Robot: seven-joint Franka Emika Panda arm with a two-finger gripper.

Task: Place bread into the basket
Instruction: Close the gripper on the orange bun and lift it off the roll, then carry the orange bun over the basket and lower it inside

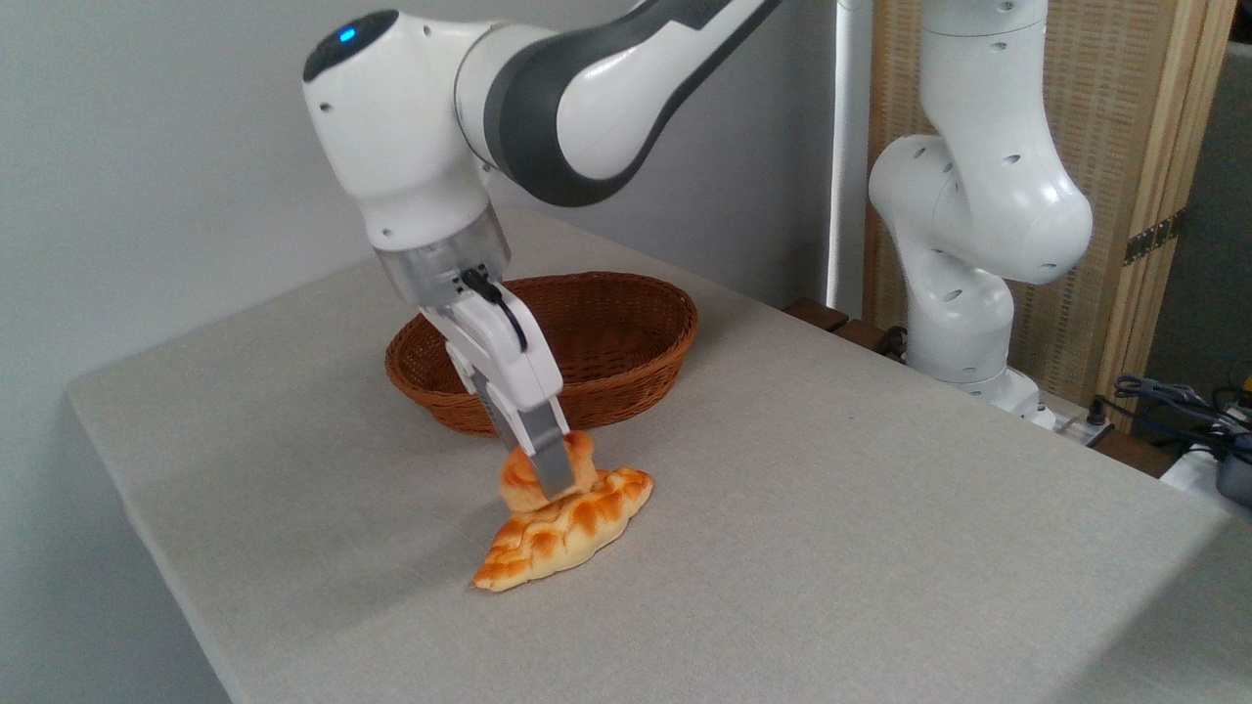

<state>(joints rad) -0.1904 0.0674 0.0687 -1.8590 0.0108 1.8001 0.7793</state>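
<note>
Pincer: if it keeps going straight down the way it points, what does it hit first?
The pincer is already at the round bun, fingers around it. Straight on, it likely meets the table below; the braided loaf lies just in front, depth unclear.

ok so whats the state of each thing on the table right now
bun: gripped by the gripper, right behind the braided loaf
gripper: jaws shut on the bun
braided loaf: lying flat on the table
basket: upright, looks empty

Glossy white arm (606, 88), dark grey joint bands, blue light, translucent wrist collar, black cable, grey-tipped end effector (550, 469)
</note>
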